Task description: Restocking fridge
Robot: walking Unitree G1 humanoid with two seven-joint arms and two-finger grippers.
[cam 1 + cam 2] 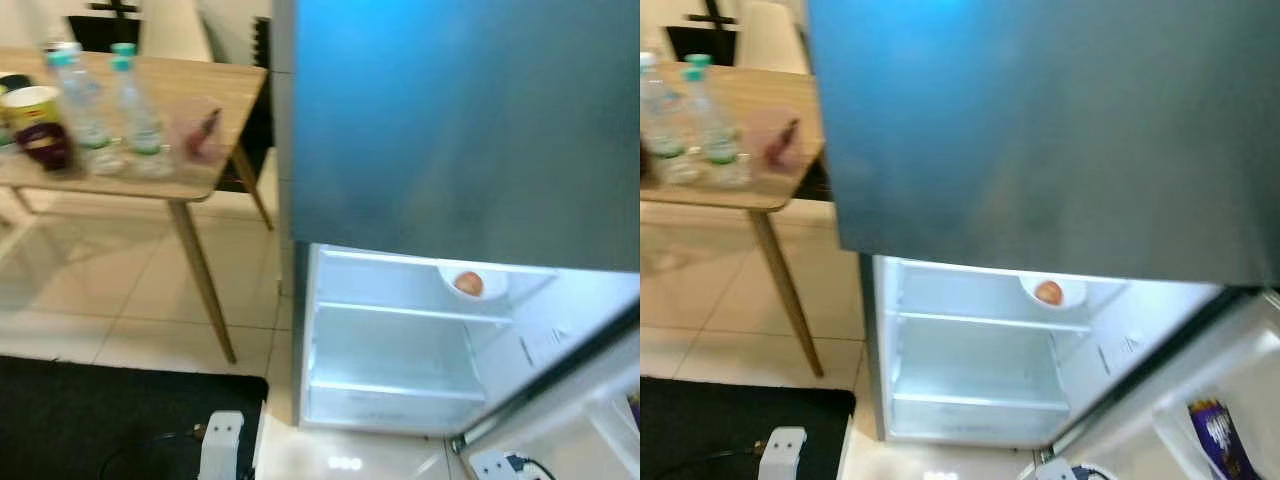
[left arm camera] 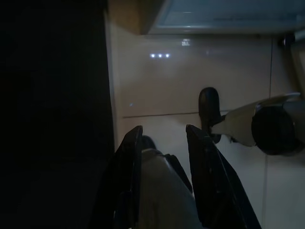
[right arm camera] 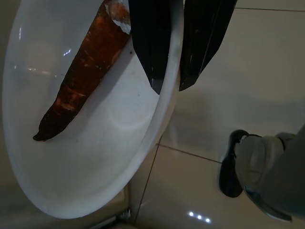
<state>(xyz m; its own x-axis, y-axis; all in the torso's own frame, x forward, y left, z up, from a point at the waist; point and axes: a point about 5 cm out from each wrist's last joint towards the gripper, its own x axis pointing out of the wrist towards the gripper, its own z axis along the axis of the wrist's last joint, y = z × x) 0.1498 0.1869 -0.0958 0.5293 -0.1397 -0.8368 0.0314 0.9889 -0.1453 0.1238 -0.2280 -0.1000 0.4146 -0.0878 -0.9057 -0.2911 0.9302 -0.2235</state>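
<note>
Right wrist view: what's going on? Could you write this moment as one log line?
right gripper: pinching rim of white bowl holding sweet potato | left gripper: moving, open | fridge: lower door open, fruit bowl on shelf

Both eye views are softly blurred, the fridge point(image 1: 400, 340) interior glows bright white, 3 ceiling lights glint on the floor tiles point(image 2: 190, 71), and the left wrist view is mostly dark.

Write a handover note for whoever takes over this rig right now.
Right gripper: shut on the rim of a white plate holding a sweet potato, low over the tiled floor.
Left gripper: open, holding nothing, moving.
Fridge: lower door open, shelves bare except a small bowl with a fruit.
Table: water bottles and a cup waiting.
Left: shelve the plate, then fetch the table items.
</note>
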